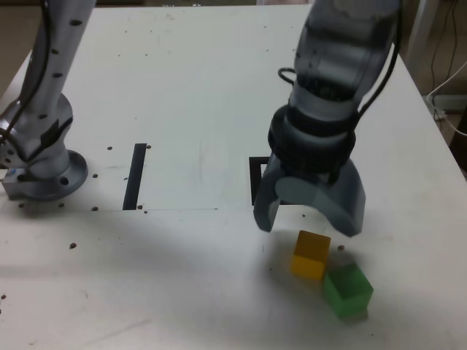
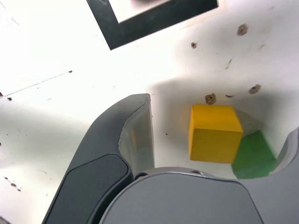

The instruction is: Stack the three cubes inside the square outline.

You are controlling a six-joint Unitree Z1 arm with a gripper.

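Two of the cubes show. The yellow cube (image 1: 310,255) (image 2: 214,133) sits on the white table just in front of the square outline. The green cube (image 1: 348,289) (image 2: 254,156) touches its corner on the exterior view's right. My gripper (image 1: 306,219) (image 2: 215,140) is open and holds nothing. It hangs between the outline and the yellow cube, and in the wrist view that cube lies between the spread fingers (image 2: 135,135). Only part of the square outline's black frame (image 1: 255,179) (image 2: 154,21) is visible. The arm hides the rest of it and its centre.
A straight black strip (image 1: 135,175) lies at the exterior view's left. Beyond it stands the arm's grey base (image 1: 44,171). Small screw holes (image 2: 210,98) dot the table near the cubes. The table's right edge (image 1: 438,124) has cables past it.
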